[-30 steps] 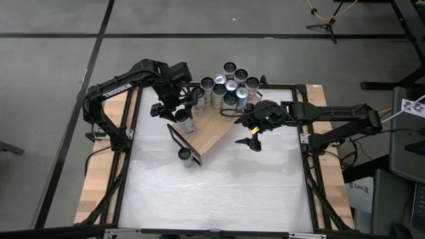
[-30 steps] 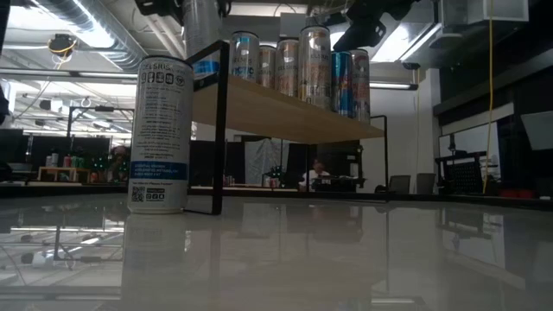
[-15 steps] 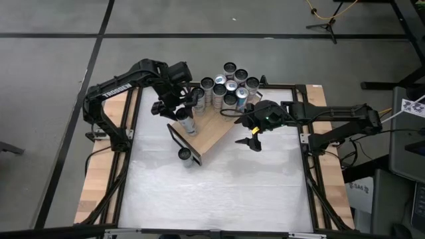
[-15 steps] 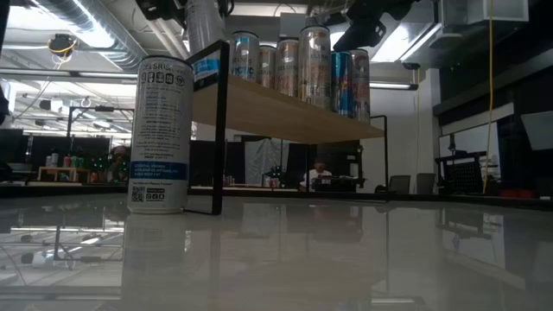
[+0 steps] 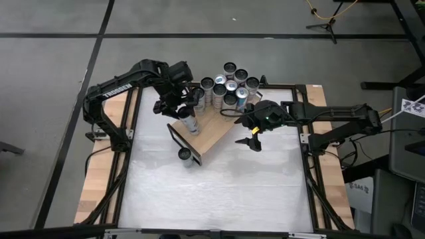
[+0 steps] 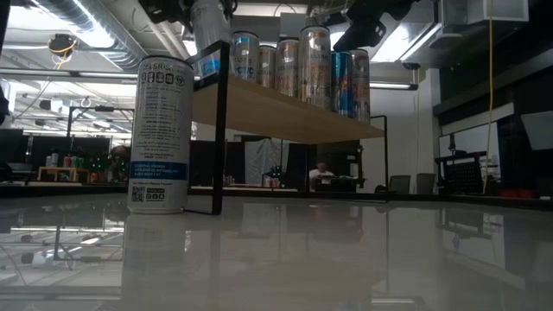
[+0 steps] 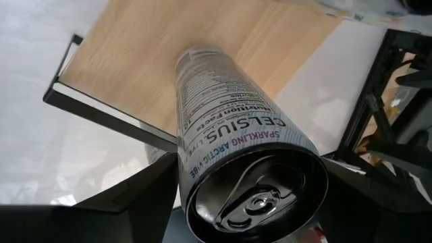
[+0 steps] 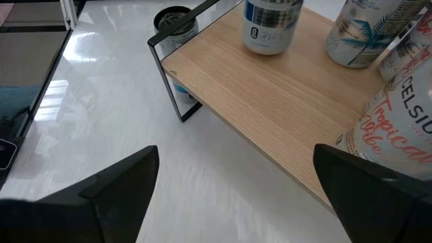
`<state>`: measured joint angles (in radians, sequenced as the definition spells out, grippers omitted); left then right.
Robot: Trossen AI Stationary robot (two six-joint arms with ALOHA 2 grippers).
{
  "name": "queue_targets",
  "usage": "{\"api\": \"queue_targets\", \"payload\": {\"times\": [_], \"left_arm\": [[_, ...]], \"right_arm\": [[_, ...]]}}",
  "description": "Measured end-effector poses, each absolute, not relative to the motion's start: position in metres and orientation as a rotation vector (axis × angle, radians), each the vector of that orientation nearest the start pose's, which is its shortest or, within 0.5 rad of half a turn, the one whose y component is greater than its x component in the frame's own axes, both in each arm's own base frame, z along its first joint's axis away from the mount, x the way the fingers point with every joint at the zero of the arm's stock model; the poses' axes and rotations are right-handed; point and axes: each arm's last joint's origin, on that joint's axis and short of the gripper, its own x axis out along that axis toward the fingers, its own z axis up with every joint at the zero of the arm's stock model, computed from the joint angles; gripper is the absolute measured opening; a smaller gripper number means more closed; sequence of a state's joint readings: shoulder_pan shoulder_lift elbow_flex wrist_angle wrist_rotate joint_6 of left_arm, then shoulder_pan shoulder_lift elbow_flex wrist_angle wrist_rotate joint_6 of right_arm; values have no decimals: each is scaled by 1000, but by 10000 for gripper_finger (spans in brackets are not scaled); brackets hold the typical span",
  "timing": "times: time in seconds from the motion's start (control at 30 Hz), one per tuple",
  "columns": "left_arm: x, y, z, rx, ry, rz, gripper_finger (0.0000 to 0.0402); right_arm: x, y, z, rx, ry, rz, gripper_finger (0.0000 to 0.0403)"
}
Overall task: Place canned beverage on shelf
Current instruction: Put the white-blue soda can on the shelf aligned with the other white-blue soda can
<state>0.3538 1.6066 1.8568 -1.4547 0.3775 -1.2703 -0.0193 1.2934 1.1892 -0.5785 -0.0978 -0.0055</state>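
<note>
Holding a can over the shelf board

Left arm: the left gripper point(image 5: 184, 114) is closed around a slim white aluminium beverage can point(image 7: 226, 138) with a dark pull-tab lid. The can sits between the two dark fingers point(image 7: 128, 196), its base pointing down toward the long light-brown wooden shelf point(image 5: 211, 127) with thin black metal frame ends. In the low view the can point(image 6: 207, 30) appears tilted above the near end of the board; whether its base touches the wood cannot be told.

Right arm: the right gripper point(image 5: 252, 141) hovers over the white tabletop point(image 5: 219, 192), just beside the shelf's long edge, with its jaws spread wide and nothing between them.

Shelf contents: a cluster of standing cans point(image 5: 229, 85) occupies the far end of the board, packed close together. About ten lids can be counted from above, though the left arm hides part of the group, so the exact count is uncertain. The near half of the board is bare wood.

Off the shelf: one tall white can with a blue band point(image 6: 160, 134) stands upright on the tabletop, just beside the black frame leg point(image 6: 220, 130) at the shelf's near end.
</note>
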Motion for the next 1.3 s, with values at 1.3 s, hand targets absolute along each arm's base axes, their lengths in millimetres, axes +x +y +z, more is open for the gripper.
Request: {"api": "queue_targets", "payload": {"times": [1.3], "left_arm": [[274, 87, 398, -1508, 994, 755, 294]], "right_arm": [[273, -2, 331, 35, 681, 77, 388]]}}
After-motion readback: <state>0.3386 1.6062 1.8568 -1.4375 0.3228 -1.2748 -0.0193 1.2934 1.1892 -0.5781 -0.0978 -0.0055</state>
